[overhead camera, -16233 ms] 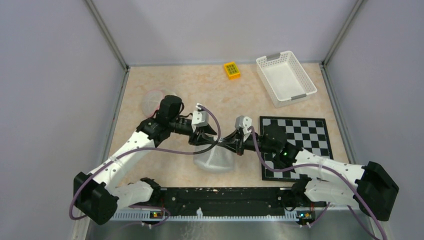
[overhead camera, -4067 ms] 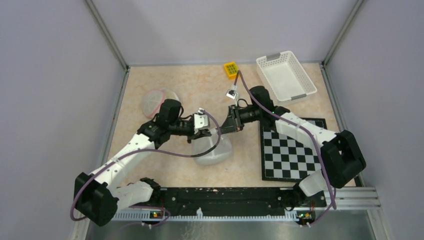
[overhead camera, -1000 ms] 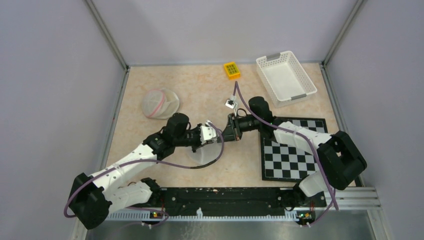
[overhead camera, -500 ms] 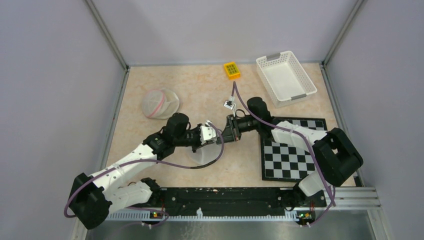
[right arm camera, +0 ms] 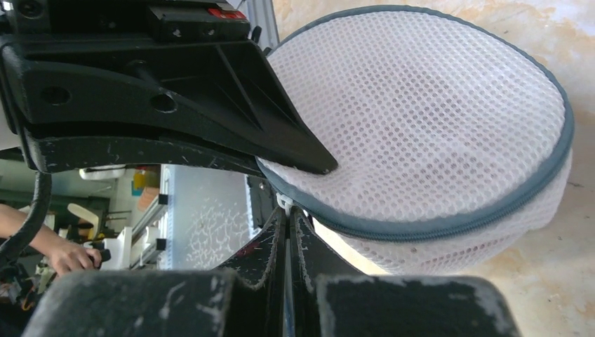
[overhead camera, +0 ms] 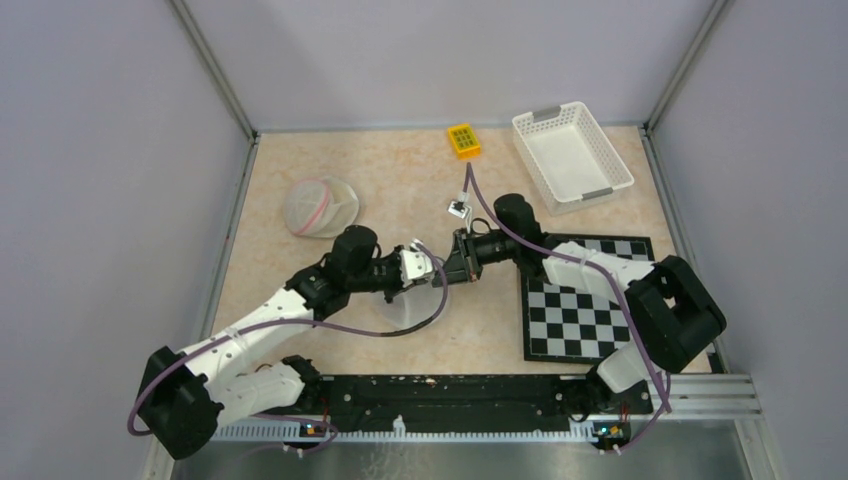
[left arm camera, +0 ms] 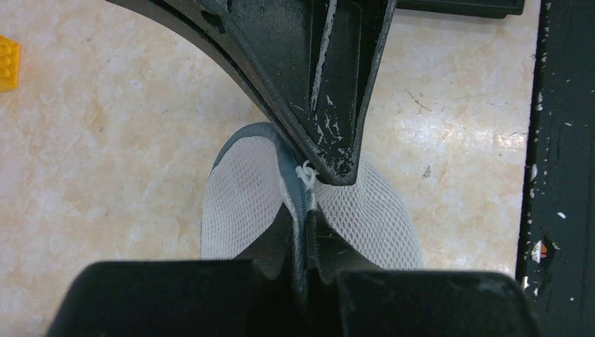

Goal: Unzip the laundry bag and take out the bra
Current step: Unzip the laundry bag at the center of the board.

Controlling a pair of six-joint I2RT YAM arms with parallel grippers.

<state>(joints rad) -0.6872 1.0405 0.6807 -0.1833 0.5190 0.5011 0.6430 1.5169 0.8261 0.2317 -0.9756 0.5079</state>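
Compared with a few seconds ago, the right tool [overhead camera: 447, 272] sits lower and closer in. It now meets the left tool [overhead camera: 425, 272] tip to tip at the rim of the bag [right arm camera: 435, 119]. The bag itself lies a little further left on the desk [overhead camera: 380, 170] than it did. Over the last half second both tools still shift a little, so neither grip looks settled.

The left tool is closed tight on the bag's grey seam. The right tool is pinched together at the white pull [left arm camera: 306, 174], apparently gripping it. The zip [right arm camera: 449, 223] looks closed along all the rim that shows. The bra is not visible, and is presumably inside the mesh.

My reading is that setup is not over yet. Opening the left tool and gripping again comes next.
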